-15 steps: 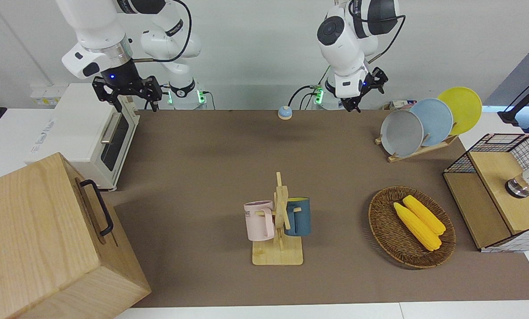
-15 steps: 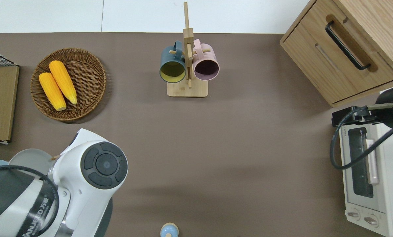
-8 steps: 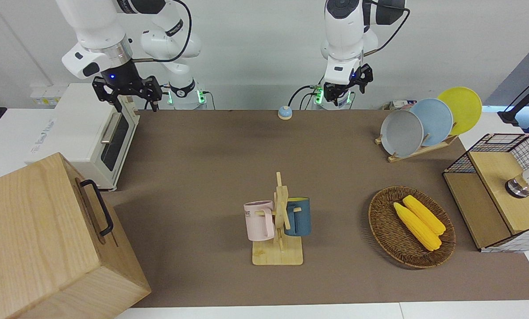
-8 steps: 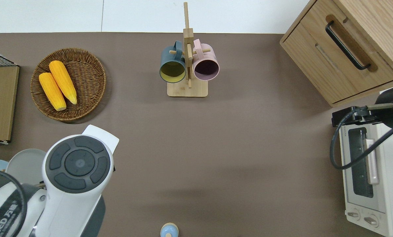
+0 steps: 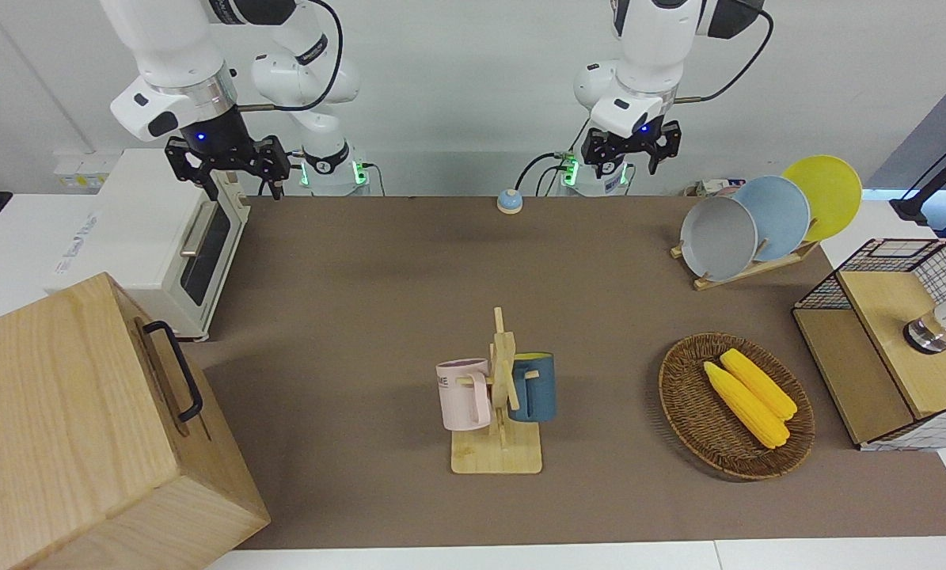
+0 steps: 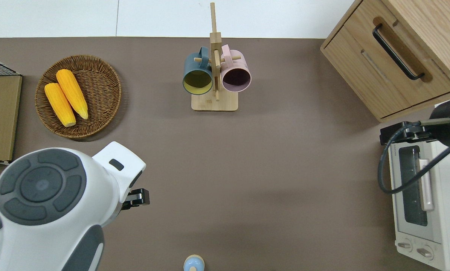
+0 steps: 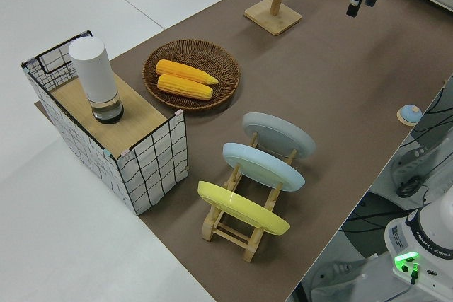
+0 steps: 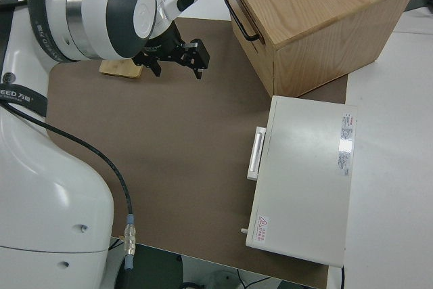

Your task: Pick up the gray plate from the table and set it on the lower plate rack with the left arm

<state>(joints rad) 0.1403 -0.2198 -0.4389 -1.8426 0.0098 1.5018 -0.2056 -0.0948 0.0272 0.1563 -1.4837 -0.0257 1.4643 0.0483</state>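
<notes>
Open-jawed and empty, the left gripper (image 5: 629, 152) hung over bare table (image 5: 378, 301). The round pale gray plate (image 5: 718, 237) already stood in the slanted wooden rack's (image 5: 750, 269) lowest slot, at three o'clock; only retreat seemingly remained. The right arm was parked.

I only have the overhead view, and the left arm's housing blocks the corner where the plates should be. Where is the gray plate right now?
Observer: The gray plate stands in the lowest slot of the plate rack, not flat on the table.
Operator: Is the left gripper holding anything?
Observer: No. The left gripper is open and empty, up in the air, apart from the rack.
Operator: What else is on that rack?
Observer: The light blue plate sits in the next slot up, and the yellow plate in the highest.
</notes>
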